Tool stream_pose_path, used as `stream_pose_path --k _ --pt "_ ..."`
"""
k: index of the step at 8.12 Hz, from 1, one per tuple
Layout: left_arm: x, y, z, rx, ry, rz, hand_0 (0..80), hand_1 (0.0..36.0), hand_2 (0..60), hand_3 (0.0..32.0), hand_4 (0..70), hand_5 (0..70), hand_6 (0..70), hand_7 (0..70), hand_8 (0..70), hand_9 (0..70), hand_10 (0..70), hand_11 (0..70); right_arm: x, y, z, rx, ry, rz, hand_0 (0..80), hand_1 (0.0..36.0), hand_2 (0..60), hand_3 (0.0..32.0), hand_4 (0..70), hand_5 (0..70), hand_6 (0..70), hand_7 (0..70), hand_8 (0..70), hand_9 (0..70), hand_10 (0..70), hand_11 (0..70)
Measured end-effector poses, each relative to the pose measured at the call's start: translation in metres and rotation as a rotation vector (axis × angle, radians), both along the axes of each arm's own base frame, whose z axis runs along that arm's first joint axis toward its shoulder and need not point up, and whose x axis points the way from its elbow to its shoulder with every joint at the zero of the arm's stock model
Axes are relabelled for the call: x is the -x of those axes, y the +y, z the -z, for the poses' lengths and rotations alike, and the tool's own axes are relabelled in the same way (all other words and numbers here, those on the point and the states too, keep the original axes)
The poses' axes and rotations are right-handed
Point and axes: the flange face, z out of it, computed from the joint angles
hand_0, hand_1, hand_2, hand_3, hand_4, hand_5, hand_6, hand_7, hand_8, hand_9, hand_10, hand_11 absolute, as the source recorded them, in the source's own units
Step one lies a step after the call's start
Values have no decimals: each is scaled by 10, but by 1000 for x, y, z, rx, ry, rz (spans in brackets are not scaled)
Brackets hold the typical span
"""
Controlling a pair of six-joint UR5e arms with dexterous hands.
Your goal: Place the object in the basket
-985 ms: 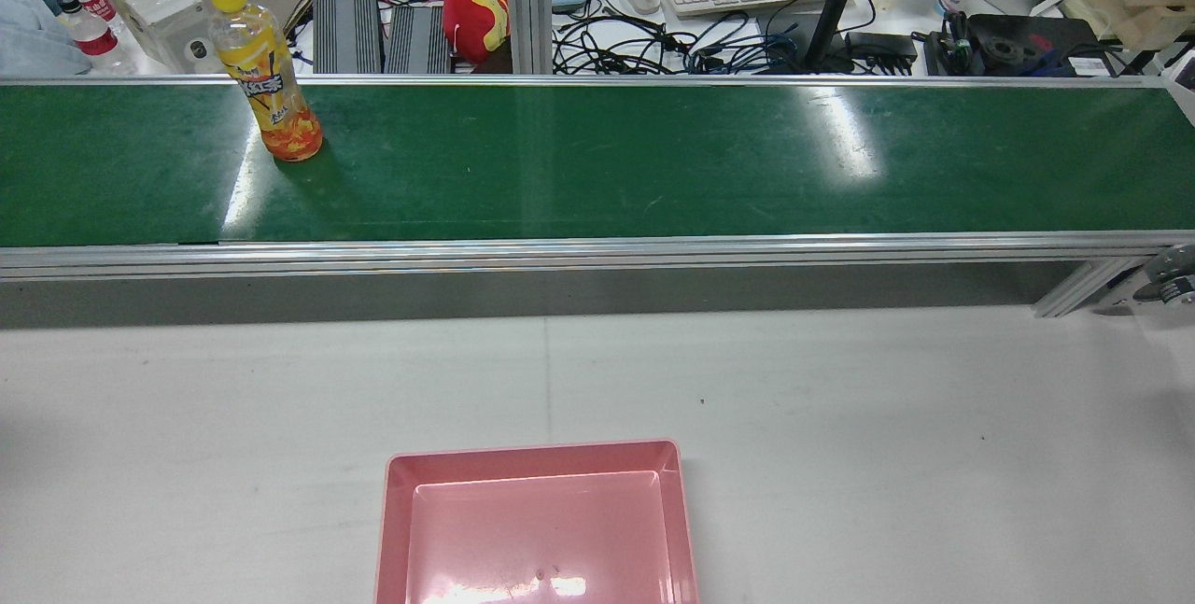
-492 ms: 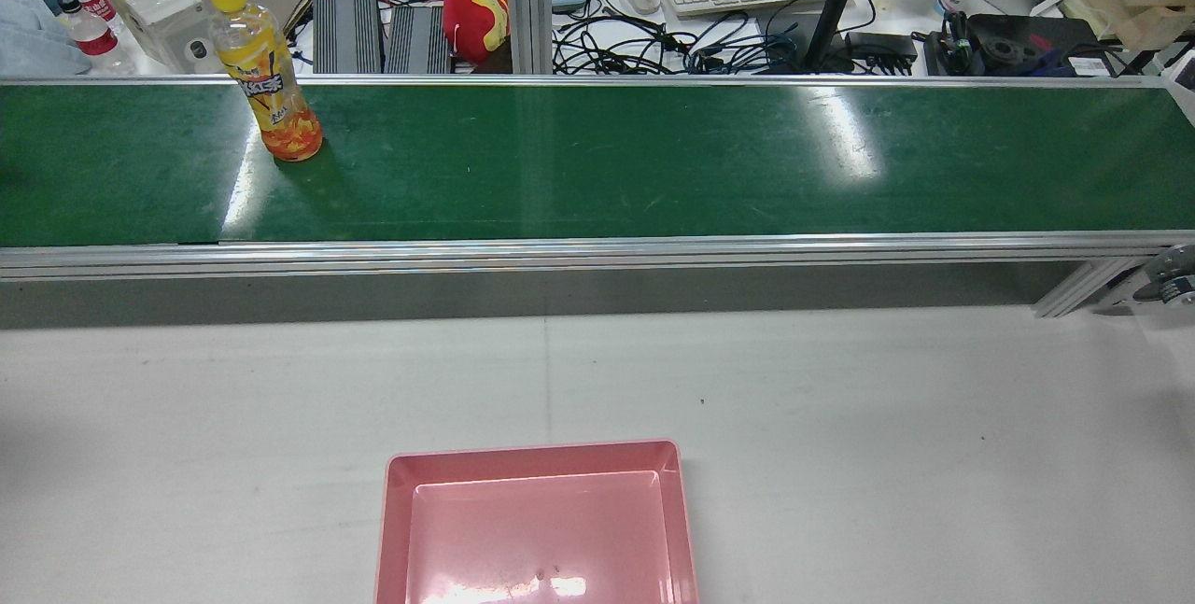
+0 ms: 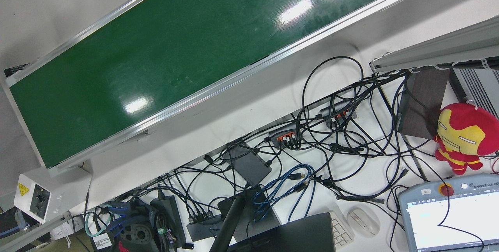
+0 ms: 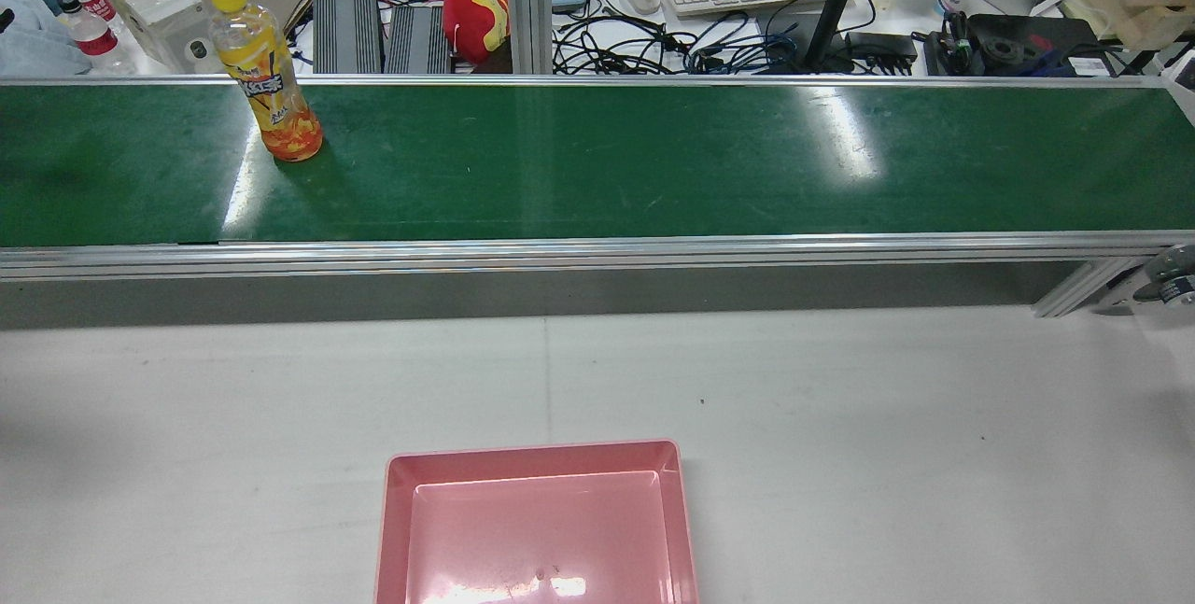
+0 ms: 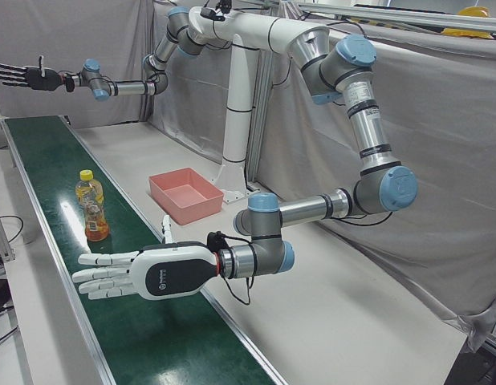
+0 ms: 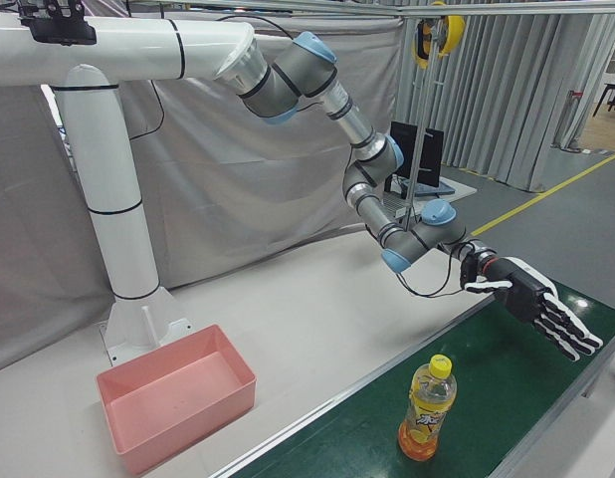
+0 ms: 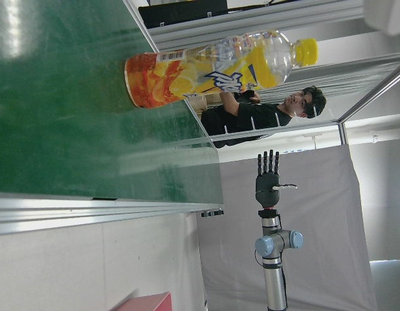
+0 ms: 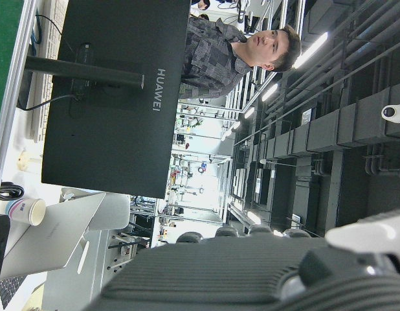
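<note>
The front view looks down on the green conveyor belt (image 3: pixel 156 49), which runs diagonally. Beside it lie a tangle of cables (image 3: pixel 312 147) and a red and yellow plush toy (image 3: pixel 464 137).

In the rear view the orange drink bottle (image 4: pixel 266 72) stands upright on the belt toward the view's left, close to the far rail. The pink basket (image 4: pixel 532 448) sits on the white table (image 4: pixel 840 399) at the bottom centre, well apart from the bottle.

In the left-front view the left hand (image 5: pixel 144 273) hovers flat over the belt with its fingers spread and nothing in it. It is near the bottle (image 5: pixel 91 208) but not touching it. At the far end of the belt the right hand (image 5: pixel 23 76) is raised, its fingers also spread and empty. The basket (image 5: pixel 172 200) lies on the table by the pedestal.

In the right-front view the left hand (image 6: pixel 536 309) hangs splayed above the belt, and the bottle (image 6: pixel 425 408) stands upright below and beside it. The basket (image 6: pixel 188 418) is off across the table.

The left hand view shows the bottle (image 7: pixel 213 68) standing on the belt. The right hand (image 7: pixel 267 178) is far behind it, fingers apart. A pink corner (image 7: pixel 145 303) at the edge is probably the basket.

The right hand view shows a dark monitor (image 8: pixel 109 97) and a paper cup (image 8: pixel 22 210).
</note>
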Motion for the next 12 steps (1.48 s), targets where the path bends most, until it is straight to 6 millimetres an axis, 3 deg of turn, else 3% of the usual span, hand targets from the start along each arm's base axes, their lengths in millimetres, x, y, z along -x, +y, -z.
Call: stream_pose_path --k 2,4,5,9,12 --pt "-28 -10 20 -12 -6 -10 560 91 0 0 53 105 0 0 20 34 37 72 0 0 0 0 0 0 0 0 0 0 0 0 0 0 0 0 0 0" --pt "-73 -8 27 -7 3 -27 564 91 0 0 49 98 0 0 19 32 37 72 0 0 0 0 0 0 0 0 0 0 0 0 0 0 0 0 0 0" --pt "-84 -6 29 -5 -6 -31 560 88 0 0 46 95 0 0 17 28 35 69 0 0 0 0 0 0 0 0 0 0 0 0 0 0 0 0 0 0" --pt "-97 -12 64 -27 -18 -31 564 90 0 0 50 101 0 0 18 31 37 72 0 0 0 0 0 0 0 0 0 0 0 0 0 0 0 0 0 0" --pt "-129 -19 89 -40 -28 -60 563 89 0 0 54 111 0 0 18 30 36 71 0 0 0 0 0 -1 0 0 0 0 0 0 0 0 0 0 0 0"
